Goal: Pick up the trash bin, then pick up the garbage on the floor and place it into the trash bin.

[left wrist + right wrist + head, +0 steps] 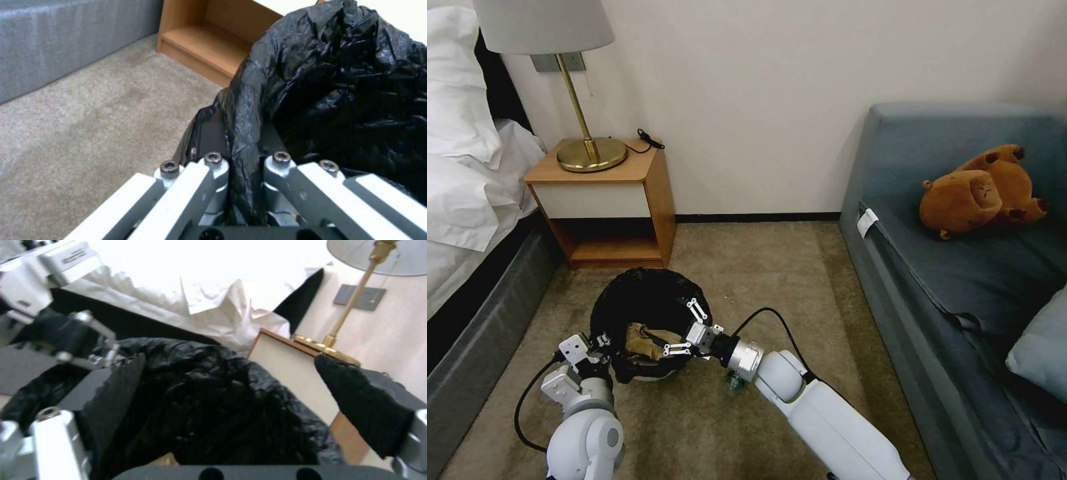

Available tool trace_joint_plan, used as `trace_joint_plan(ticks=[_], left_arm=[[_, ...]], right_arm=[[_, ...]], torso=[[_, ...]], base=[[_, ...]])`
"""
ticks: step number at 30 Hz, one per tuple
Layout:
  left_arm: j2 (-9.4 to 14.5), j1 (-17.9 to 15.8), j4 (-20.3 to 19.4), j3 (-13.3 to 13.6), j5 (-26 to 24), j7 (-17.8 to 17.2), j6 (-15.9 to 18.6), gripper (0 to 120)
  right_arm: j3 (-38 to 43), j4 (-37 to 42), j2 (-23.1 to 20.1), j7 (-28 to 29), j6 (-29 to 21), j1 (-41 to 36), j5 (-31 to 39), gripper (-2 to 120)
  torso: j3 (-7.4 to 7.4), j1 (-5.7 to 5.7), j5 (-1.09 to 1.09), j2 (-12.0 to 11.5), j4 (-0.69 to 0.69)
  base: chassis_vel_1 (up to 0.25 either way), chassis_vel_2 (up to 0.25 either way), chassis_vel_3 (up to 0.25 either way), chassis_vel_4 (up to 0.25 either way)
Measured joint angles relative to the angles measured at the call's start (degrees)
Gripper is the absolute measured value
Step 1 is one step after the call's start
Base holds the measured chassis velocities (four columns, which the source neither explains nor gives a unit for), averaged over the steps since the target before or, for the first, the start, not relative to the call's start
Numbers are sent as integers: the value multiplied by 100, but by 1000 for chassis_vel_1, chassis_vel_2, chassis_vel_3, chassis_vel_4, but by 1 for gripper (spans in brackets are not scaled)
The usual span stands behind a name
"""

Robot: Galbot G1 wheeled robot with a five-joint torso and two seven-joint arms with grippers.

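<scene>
The trash bin (647,300), white with a crinkled black bag over its rim, tilts toward me above the carpet. My left gripper (599,347) is shut on its near rim; the left wrist view shows the fingers pinching a fold of the black bag (338,83). My right gripper (686,329) hangs open over the bin's mouth, its pads (115,390) wide apart with nothing between them. A crumpled brown paper bag (642,340) lies inside the bin, just beyond the right fingertips. A small green bottle (734,383) sits on the carpet under my right wrist.
A wooden nightstand (607,200) with a brass lamp (590,150) stands behind the bin. The bed (467,200) runs along the left. A grey sofa (960,267) with a brown plush toy (984,190) lines the right. Open carpet (774,280) lies between.
</scene>
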Motion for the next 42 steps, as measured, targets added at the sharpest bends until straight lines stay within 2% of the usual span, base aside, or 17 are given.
trace_joint_plan(ticks=[6,8,19,28,42], left_arm=[[0,9,0,-2,-2,-1,-3,4],[2,21,0,-3,-4,-1,-4,4],[18,33,-28,-19,-4,-4,-6,4],[55,39,-79,-64,-30,-10,-4,4],[49,1,-68,-54,-35,-11,7,4]], right_arm=[[10,64,-9,335,-105,32,-7,100],[-11,139,-9,683,-124,30,7,100],[111,452,-44,1456,-371,-88,-91,100],[825,639,-78,1976,-727,-229,-20,100],[1811,909,-74,2058,-761,-704,125,100]], torso=[[0,0,0,0,0],[0,0,0,0,0],[0,0,0,0,0],[0,0,0,0,0],[0,0,0,0,0]], base=[[0,0,0,0],[0,0,0,0],[0,0,0,0],[0,0,0,0],[0,0,0,0]])
